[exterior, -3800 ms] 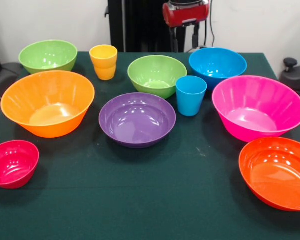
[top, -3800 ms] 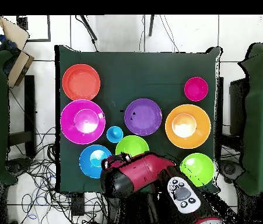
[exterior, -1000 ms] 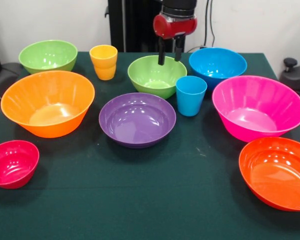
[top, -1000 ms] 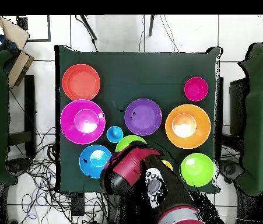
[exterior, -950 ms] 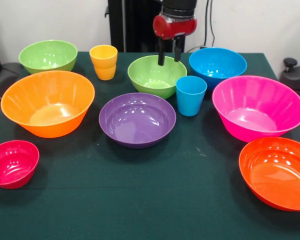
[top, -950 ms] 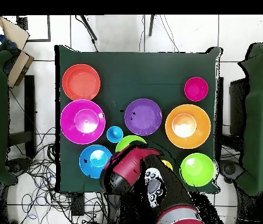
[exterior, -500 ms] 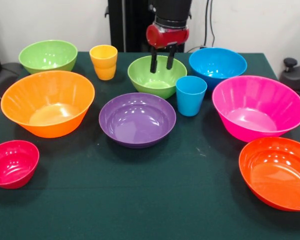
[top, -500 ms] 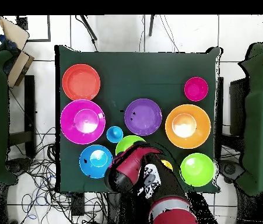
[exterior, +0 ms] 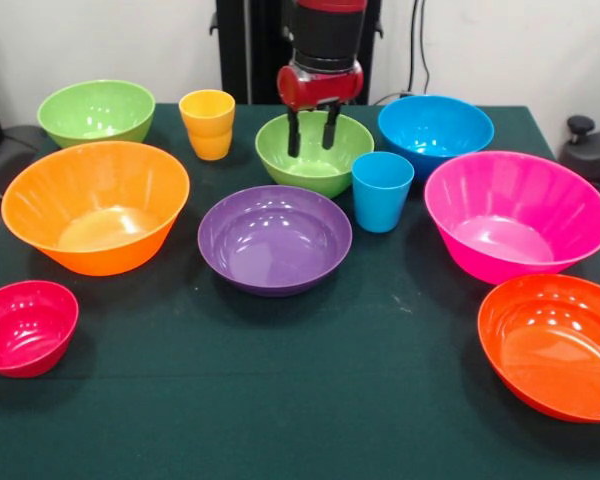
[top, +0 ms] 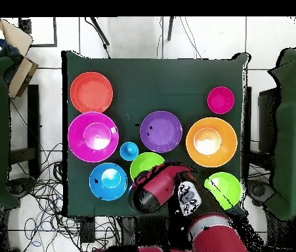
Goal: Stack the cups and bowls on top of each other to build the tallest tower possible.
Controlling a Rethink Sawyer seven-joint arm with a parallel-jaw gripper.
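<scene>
My gripper [exterior: 311, 133] is open and empty, its two black fingers hanging just above the inside of the middle green bowl [exterior: 315, 152]. The yellow-orange cup [exterior: 207, 123] stands to its left and the light blue cup [exterior: 382, 190] to its front right. The purple bowl [exterior: 275, 238], the small crimson bowl [exterior: 25, 325] and the other green bowl [exterior: 96, 110] each stand alone on the table; no stack shows. In the overhead view the arm [top: 170, 193] covers the yellow-orange cup and part of the middle green bowl [top: 144, 163].
The large orange bowl [exterior: 95, 205] sits at the left, the large pink bowl [exterior: 517, 213] and the blue bowl [exterior: 435, 128] at the right, and the red-orange bowl [exterior: 555, 345] at the front right. All stand on a dark green table [exterior: 280, 400].
My gripper has come down from above the table's far edge and moved left in the front view, from the green bowl's far right rim to above its middle. The bowls and cups have not moved.
</scene>
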